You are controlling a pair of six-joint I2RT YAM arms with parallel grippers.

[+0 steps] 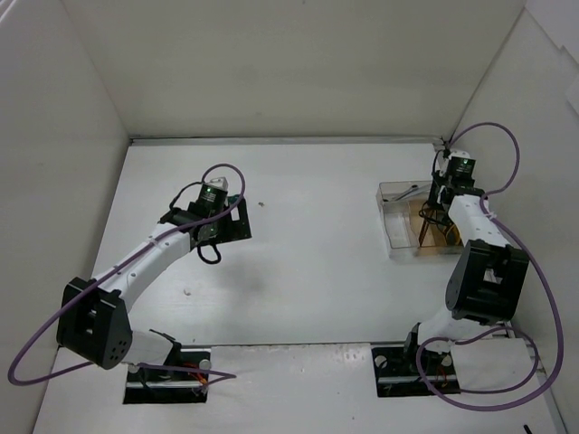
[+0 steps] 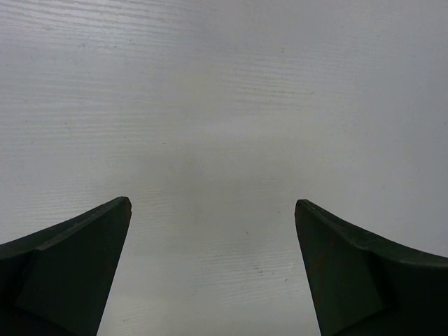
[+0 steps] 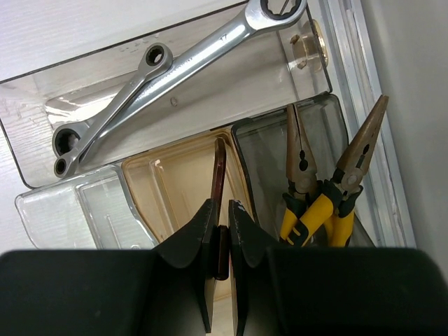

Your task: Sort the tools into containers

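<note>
Two pincers are mine, and only one has work in it. My right pincer (image 3: 222, 210) is clenched on a thin dark flat strip of a tool (image 3: 219, 171), which stands up between my fingers over the amber-tinted plastic tray (image 3: 168, 185). I cannot tell what kind of tool it is.

Just right of that tray, a smoky grey plastic tray (image 3: 262, 147) holds two yellow-handled needle-nose pliers (image 3: 302, 175), side by side with their tips pointing away from me. Beyond both trays lies a long clear plastic bin (image 3: 245, 91). In it a long silver ring wrench (image 3: 203, 59) rests against a shorter silver wrench (image 3: 112, 115), their nearer ends together. A clear plastic tray (image 3: 77, 210) sits left of the amber one. The whole cluster stands at the far right of the white table (image 1: 298, 271).

My left pincer (image 2: 213, 203) is released, its fingers spread wide above the table, well apart from the trays.
</note>
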